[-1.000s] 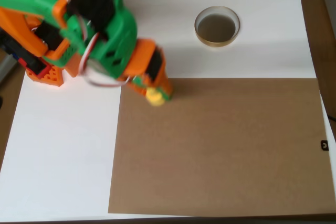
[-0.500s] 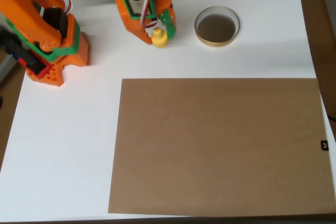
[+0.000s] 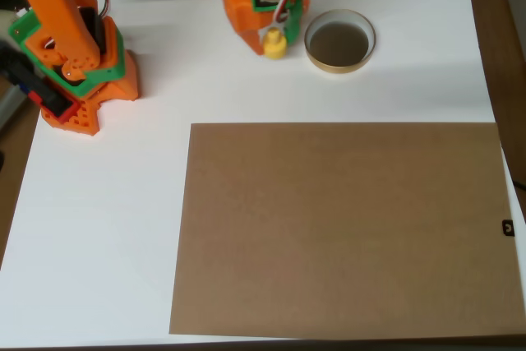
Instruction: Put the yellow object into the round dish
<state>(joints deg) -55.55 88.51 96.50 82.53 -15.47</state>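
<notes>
Jaws clamped on the yellow object, just left of the round dish.

A small bright yellow object with a narrower knob is seen near the worktop's far edge, just left of the round dish, gold-rimmed, dark inside, lying flat.

In the overhead view the yellow object is sitting in the end effector, just left of the round dish on the table, behind the board
</notes>
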